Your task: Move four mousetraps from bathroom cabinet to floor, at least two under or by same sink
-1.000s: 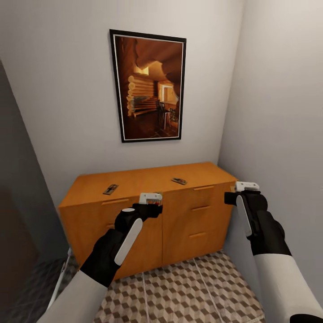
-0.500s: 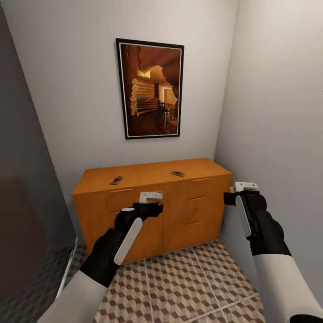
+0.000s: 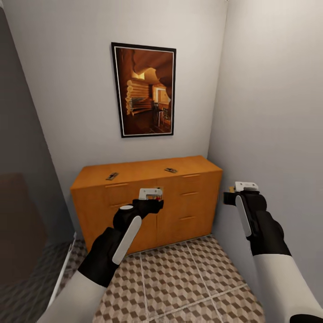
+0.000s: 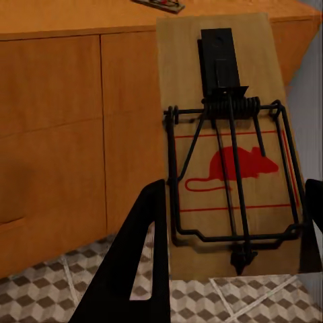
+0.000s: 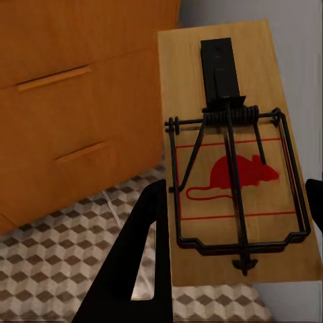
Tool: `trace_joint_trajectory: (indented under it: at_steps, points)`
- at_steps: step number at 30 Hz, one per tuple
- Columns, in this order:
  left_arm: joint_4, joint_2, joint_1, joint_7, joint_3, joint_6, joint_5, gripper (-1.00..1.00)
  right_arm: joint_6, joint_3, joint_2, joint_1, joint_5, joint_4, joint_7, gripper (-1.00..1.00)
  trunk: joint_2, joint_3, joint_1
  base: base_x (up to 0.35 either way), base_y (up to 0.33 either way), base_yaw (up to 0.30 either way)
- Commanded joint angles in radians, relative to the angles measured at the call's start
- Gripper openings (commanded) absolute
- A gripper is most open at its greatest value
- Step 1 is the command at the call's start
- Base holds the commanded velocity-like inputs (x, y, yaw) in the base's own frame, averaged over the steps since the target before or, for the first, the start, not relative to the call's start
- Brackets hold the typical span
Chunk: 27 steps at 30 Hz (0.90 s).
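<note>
Cabinet stands against the wall at the back. Its right end meets the right wall, no gap there. Cabinet top mostly bare: two traps, one near front-left edge, one mid-front. Floor in front open. Both grippers carry traps: left, right, the right near the right wall.

I see four flat tan wooden mousetraps with dark wire springs. Two lie flat and well apart on top of the low orange-brown wooden cabinet: one towards its left, one right of centre. Two more, each printed with a red mouse, are held above the cube-patterned brown and beige floor tiles: one in my left gripper, one in my right gripper.
</note>
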Motion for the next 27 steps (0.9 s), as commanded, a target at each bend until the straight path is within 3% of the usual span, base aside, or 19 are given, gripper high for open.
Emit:
trace_joint_trajectory:
  at_steps: [1, 9, 15, 21, 27]
  points:
    - [-0.008, 0.000, -0.001, 0.011, -0.001, 0.003, 0.009, -1.00, 0.004, 0.000, 0.000, 0.000, -0.004, -0.001, -0.004, -1.00, -0.001, -0.001, 0.000, -0.241, -0.230, 0.000]
    - [-0.019, 0.000, -0.001, 0.010, -0.003, 0.011, 0.009, -1.00, 0.004, 0.001, 0.000, 0.000, -0.004, -0.001, -0.004, -1.00, -0.001, -0.001, 0.000, -0.243, -0.231, 0.000]
    - [-0.019, 0.004, -0.001, 0.003, -0.003, 0.014, 0.013, -1.00, 0.004, 0.000, -0.002, 0.000, -0.004, -0.001, -0.004, -1.00, -0.001, -0.001, 0.000, -0.115, -0.061, 0.000]
    - [-0.018, 0.007, -0.001, 0.006, -0.004, 0.014, 0.062, -1.00, 0.005, 0.000, -0.004, 0.000, -0.003, -0.001, -0.004, -1.00, -0.001, -0.001, 0.000, -0.319, -0.002, 0.000]
    - [-0.018, 0.008, -0.001, 0.009, -0.004, 0.015, 0.068, -1.00, 0.005, 0.000, -0.004, 0.000, -0.004, -0.001, -0.004, -1.00, -0.001, -0.001, 0.000, -0.343, 0.000, 0.000]
